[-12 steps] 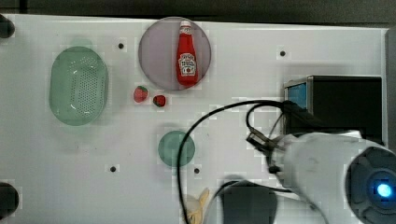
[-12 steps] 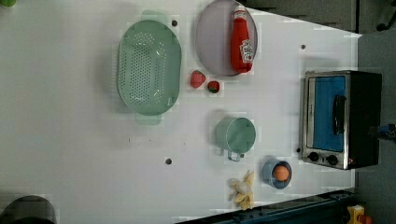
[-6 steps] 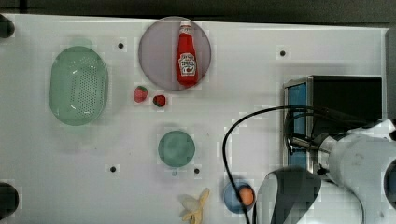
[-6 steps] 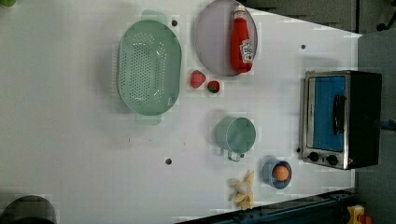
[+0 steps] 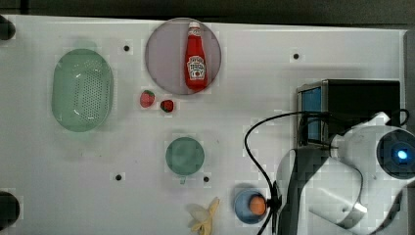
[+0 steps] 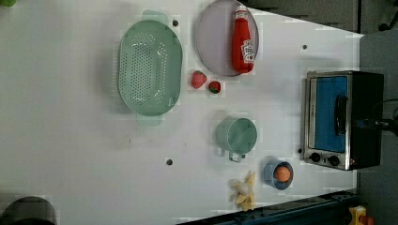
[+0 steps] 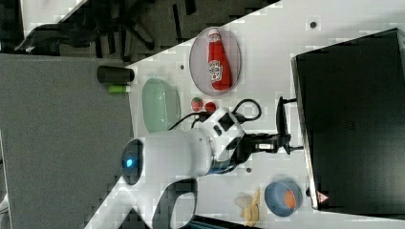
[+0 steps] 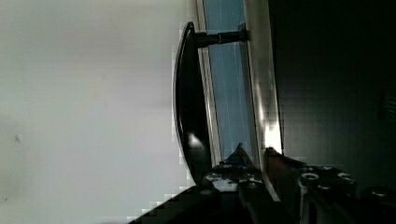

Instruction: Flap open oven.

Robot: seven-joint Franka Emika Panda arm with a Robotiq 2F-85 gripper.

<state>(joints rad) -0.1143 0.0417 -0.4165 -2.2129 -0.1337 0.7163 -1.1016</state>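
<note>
Oven (image 6: pixel 345 119) at tabletop (image 6: pixel 70 140) edge, 3 o'clock in left view — door shut. Claw (image 7: pixel 285 143) above oven's front top edge, fingers slightly apart, grip unclear. Ketchup bottle (image 5: pixel 196 58) on plate (image 5: pixel 164 58) — label unreadable.

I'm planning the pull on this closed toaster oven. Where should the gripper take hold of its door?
Probably the dark bar handle on the blue glass door of the boxy black-topped oven. It stands off the glass on posts, so the gripper can come from the front and hook a finger behind it.
</note>
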